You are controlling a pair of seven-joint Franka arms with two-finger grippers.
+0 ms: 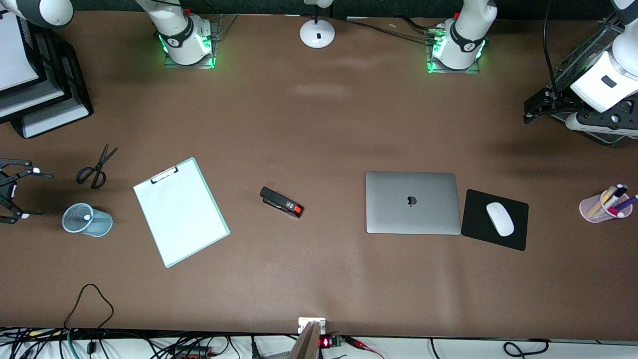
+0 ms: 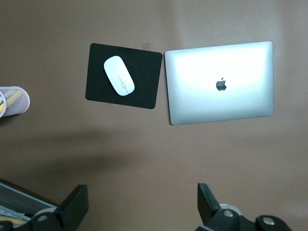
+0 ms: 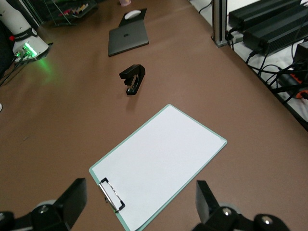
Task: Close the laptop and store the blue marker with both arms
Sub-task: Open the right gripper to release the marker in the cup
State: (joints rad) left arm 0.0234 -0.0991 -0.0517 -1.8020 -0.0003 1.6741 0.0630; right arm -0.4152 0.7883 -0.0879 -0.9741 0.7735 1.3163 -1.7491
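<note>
The laptop [image 1: 412, 202] lies closed on the table, apple logo up; it also shows in the left wrist view [image 2: 220, 83] and small in the right wrist view [image 3: 127, 39]. A pale-blue mesh cup [image 1: 88, 220] stands toward the right arm's end with a whitish tip [image 1: 87, 217] showing inside it; the blue marker's body is hidden. My left gripper [image 1: 536, 107] is open and empty, up over the table at the left arm's end [image 2: 142, 202]. My right gripper [image 1: 31, 194] is open and empty beside the mesh cup, looking over the clipboard [image 3: 139, 202].
A clipboard [image 1: 180, 212], scissors [image 1: 97, 167] and a black stapler [image 1: 281, 202] lie between cup and laptop. A black mouse pad [image 1: 516, 234] with a white mouse [image 1: 500, 218] sits beside the laptop. A pink pen cup [image 1: 595, 209], black paper trays [image 1: 60, 85] and a lamp base [image 1: 317, 32] stand at the edges.
</note>
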